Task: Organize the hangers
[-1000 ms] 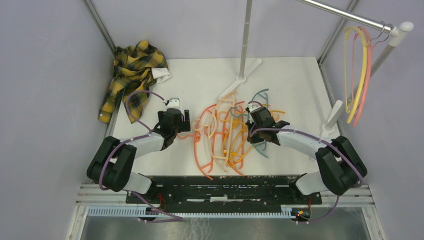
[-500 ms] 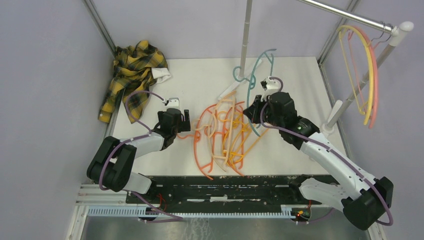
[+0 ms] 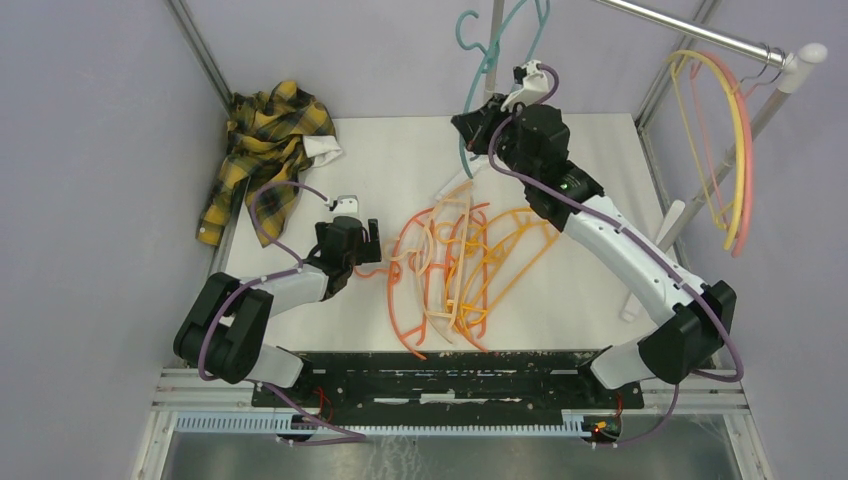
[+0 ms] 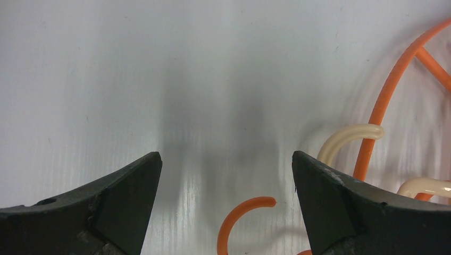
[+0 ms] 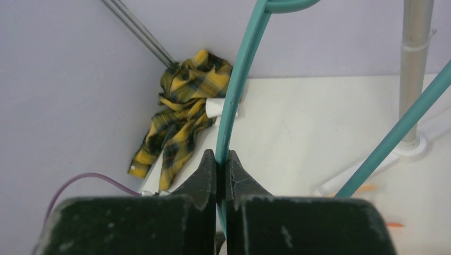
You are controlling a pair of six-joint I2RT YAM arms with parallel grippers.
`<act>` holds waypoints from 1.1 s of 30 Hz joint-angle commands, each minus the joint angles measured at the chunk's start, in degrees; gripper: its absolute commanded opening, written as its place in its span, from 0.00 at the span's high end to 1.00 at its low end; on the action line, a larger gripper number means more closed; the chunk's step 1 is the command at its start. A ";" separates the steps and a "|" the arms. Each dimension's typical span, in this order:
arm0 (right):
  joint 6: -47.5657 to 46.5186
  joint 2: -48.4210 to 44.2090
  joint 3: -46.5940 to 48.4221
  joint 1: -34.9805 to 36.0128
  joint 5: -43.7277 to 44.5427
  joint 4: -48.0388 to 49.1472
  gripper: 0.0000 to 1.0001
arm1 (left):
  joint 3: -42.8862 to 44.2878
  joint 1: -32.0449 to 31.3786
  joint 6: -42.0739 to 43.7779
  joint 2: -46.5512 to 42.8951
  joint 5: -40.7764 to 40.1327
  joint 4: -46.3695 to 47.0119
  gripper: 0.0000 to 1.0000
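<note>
Pinching teal hanger [image 5: 242, 69], right hand [image 5: 222, 156] aloft

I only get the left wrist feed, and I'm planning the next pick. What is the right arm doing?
Observer: The right gripper is shut on a teal hanger and holds it in the air by the upright pole.
Operator: Is anything on the rail?
Observer: Yes, yellow and pink hangers hang near the right end of the rail.
Operator: I see only an orange hook and a cream one. How much is there beyond them?
Observer: A tangled pile of orange and peach hangers lies on the table, just right of your open left gripper. I cannot count them exactly.
</note>
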 commanded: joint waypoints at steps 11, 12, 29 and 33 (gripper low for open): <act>3.18 -0.16 7.17 -6.17 4.66 6.73 0.99 | 1.22 0.03 -1.84 -0.50 -1.45 3.38 0.01; 3.45 -0.08 7.10 -6.41 4.67 7.27 0.99 | 1.19 0.09 -1.85 -0.46 -1.43 3.38 0.01; 8.61 7.64 15.36 -13.33 5.45 6.26 0.99 | 1.15 0.08 -1.92 -0.44 -1.26 3.25 0.01; 9.29 10.34 17.69 -13.33 4.28 4.79 0.99 | 1.12 0.05 -1.93 -0.34 -1.29 3.29 0.01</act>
